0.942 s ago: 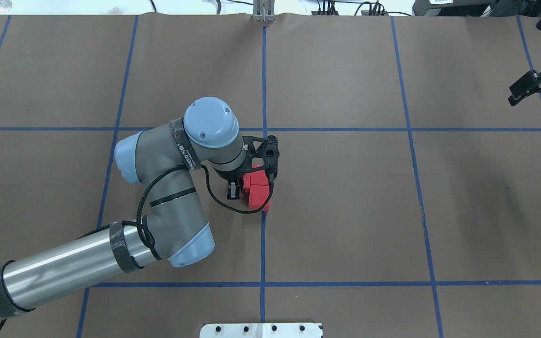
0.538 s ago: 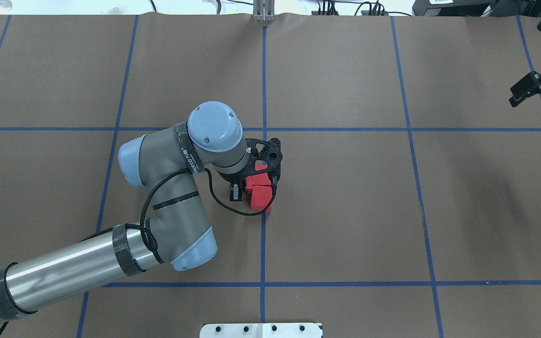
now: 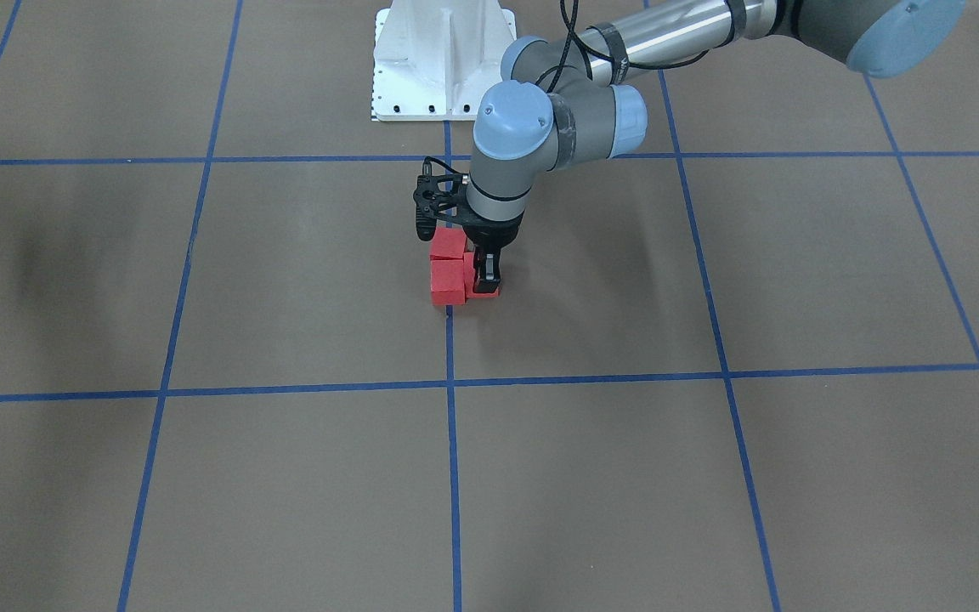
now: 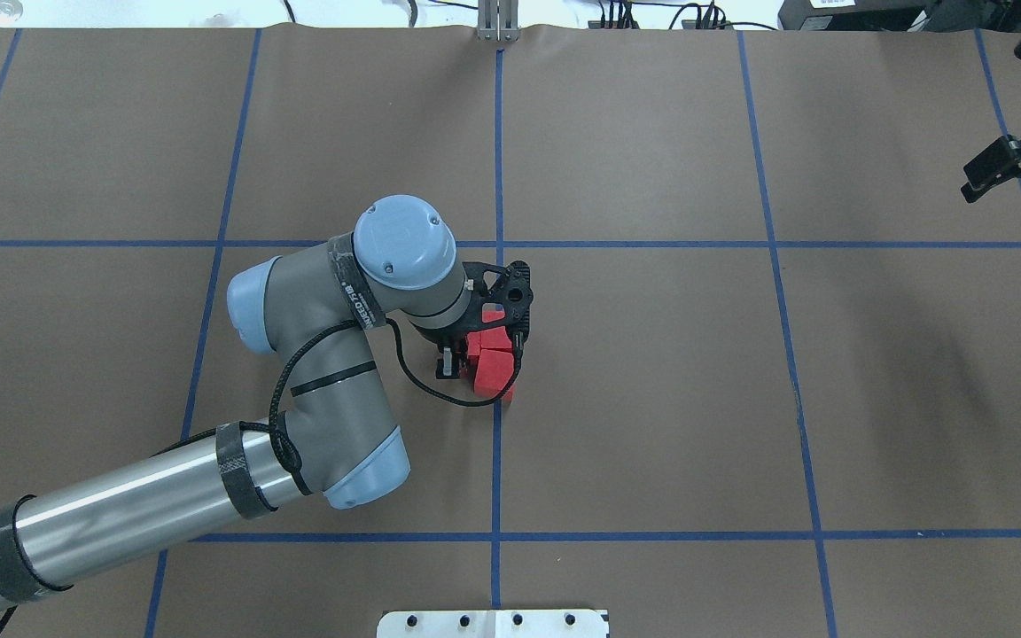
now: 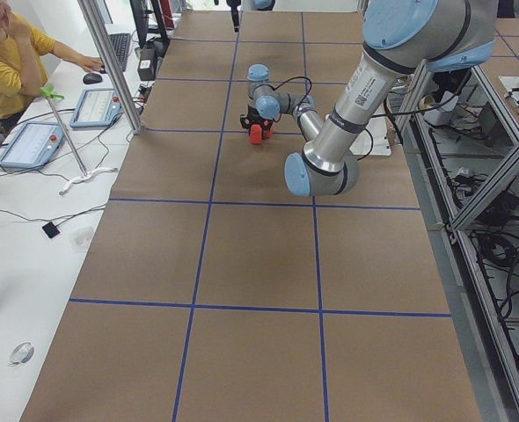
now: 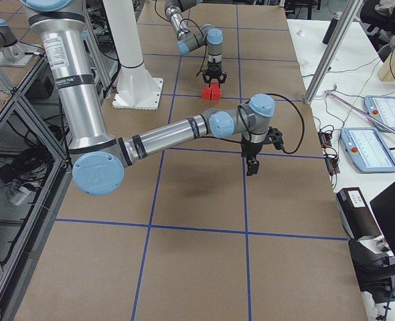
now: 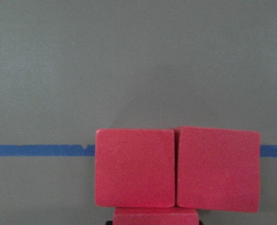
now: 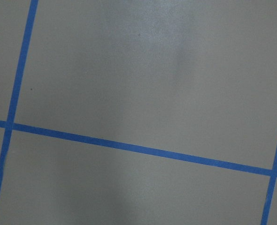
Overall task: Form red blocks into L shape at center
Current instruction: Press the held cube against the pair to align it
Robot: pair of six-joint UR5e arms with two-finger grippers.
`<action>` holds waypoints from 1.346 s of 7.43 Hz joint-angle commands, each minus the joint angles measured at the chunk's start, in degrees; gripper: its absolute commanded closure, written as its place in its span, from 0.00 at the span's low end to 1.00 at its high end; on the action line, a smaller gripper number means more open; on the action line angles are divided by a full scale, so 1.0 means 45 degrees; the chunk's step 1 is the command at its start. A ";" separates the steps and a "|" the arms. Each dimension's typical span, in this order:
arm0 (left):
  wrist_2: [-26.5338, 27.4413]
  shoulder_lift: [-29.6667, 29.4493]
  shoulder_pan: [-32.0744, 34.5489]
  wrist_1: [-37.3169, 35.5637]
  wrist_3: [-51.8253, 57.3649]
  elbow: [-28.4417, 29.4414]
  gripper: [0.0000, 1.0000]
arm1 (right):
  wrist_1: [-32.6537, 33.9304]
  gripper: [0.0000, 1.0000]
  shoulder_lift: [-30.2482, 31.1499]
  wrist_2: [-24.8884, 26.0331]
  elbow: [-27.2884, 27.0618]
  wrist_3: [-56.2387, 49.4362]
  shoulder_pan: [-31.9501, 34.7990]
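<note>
Over the last second the left gripper (image 4: 480, 356) has shifted slightly toward the long blue tape line (image 4: 496, 461), wrist drifting with it, bringing its block in against the other two. Jaws pinched on that third block (image 7: 155, 216) (only a sliver shows at the wrist view's bottom edge, dark finger tips either side). It meets the side of one block of the pair (image 7: 134, 168), which sits edge to edge along the tape at the center (image 4: 510, 425) of the bench (image 4: 652, 399). Judgement: the L looks formed or nearly so; what's left is letting go and lifting off without dragging the corner block. Right gripper (image 4: 989, 170) parked at the far corner, well apart; jaws wide open. Count: red blocks (image 4: 493, 372) three, all in one cluster; arms two; operator (image 5: 4, 40) one.
</note>
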State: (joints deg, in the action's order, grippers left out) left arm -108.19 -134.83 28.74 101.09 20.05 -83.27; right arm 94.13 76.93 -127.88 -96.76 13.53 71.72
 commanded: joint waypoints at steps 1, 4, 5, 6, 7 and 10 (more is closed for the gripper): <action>0.0000 0.0000 0.0000 0.0132 -0.0002 0.0028 0.76 | 0.0000 0.00 0.0014 0.0000 -0.0001 0.0000 0.0000; 0.0816 0.0117 -0.0194 0.1260 -0.0002 0.0223 0.13 | 0.0000 0.00 0.0014 0.0000 -0.0001 0.0000 0.0000; 0.1207 0.0137 -0.0273 0.1942 -0.0002 0.0339 0.01 | 0.0000 0.00 0.0014 0.0000 -0.0001 0.0000 0.0000; 0.1211 0.0156 -0.0274 0.2162 -0.0002 0.0341 0.01 | 0.0000 0.00 -0.0005 0.0000 -0.0001 0.0000 0.0000; 0.1230 0.0156 -0.0254 0.2164 -0.0021 0.0244 0.01 | 0.0000 0.00 -0.0005 0.0000 -0.0001 0.0000 0.0000; 0.1192 0.0156 0.0134 0.2027 0.0017 -0.0224 0.01 | 0.0000 0.00 -0.0005 0.0000 -0.0020 0.0000 -0.0019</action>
State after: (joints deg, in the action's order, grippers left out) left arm -102.75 -134.18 28.44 110.40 19.99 -83.32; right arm 94.13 76.91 -127.88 -96.78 13.54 71.70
